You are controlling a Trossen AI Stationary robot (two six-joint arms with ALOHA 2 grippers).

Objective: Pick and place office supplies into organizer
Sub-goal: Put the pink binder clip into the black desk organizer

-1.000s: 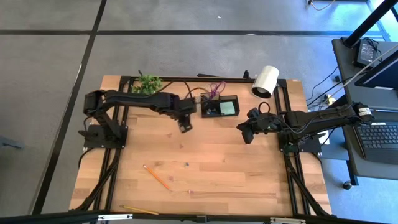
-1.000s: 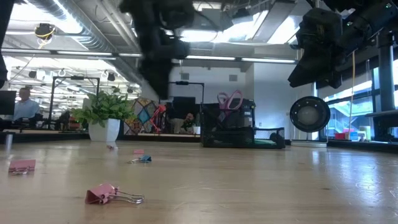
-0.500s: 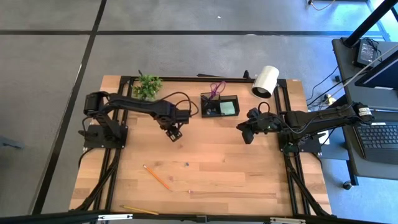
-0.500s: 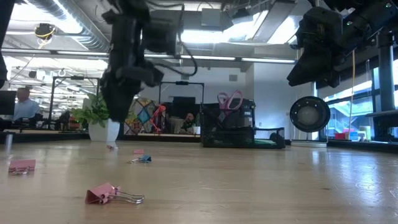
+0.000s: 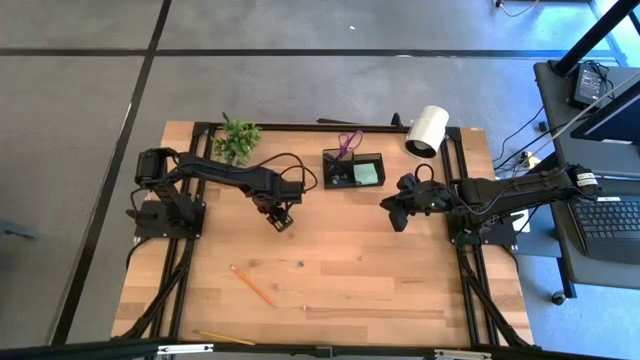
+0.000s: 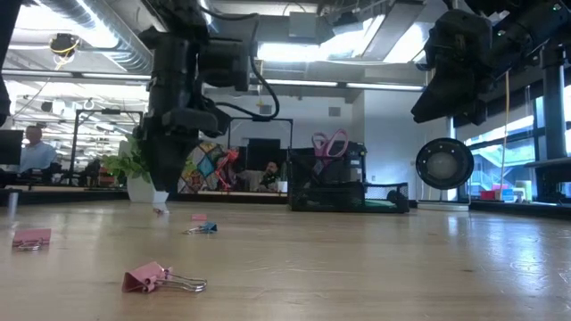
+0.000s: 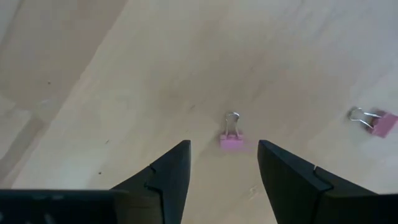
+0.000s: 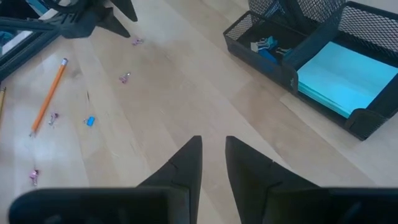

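Observation:
My left gripper (image 5: pixel 279 222) (image 7: pixel 222 163) points down, open, just above the wooden table (image 5: pixel 350 250). A small pink binder clip (image 7: pixel 231 138) lies flat on the table below the gap between its fingers, untouched. A second pink clip (image 7: pixel 373 119) lies nearby. The black mesh organizer (image 5: pixel 353 172) (image 8: pixel 311 56) stands at the far middle, with purple scissors (image 5: pixel 348 142) upright in it and a sticky-note pad (image 8: pixel 339 74) in a low compartment. My right gripper (image 5: pixel 393 215) (image 8: pixel 213 155) hovers right of the organizer, slightly open, with nothing between its fingers.
An orange pencil (image 5: pixel 252 285), a yellow pencil (image 5: pixel 224 338) and a tiny blue binder clip lie on the near half. More pink clips (image 6: pixel 161 278) (image 6: pixel 31 237) lie near the front. A plant (image 5: pixel 238 136) and a white cylinder (image 5: pixel 427 130) stand at the far edge.
My left gripper has gone from beside the organizer toward the table's left and near edges and has come down close to the tabletop, rolling about its own axis. It now stands over the pink clip. My right arm has kept still.

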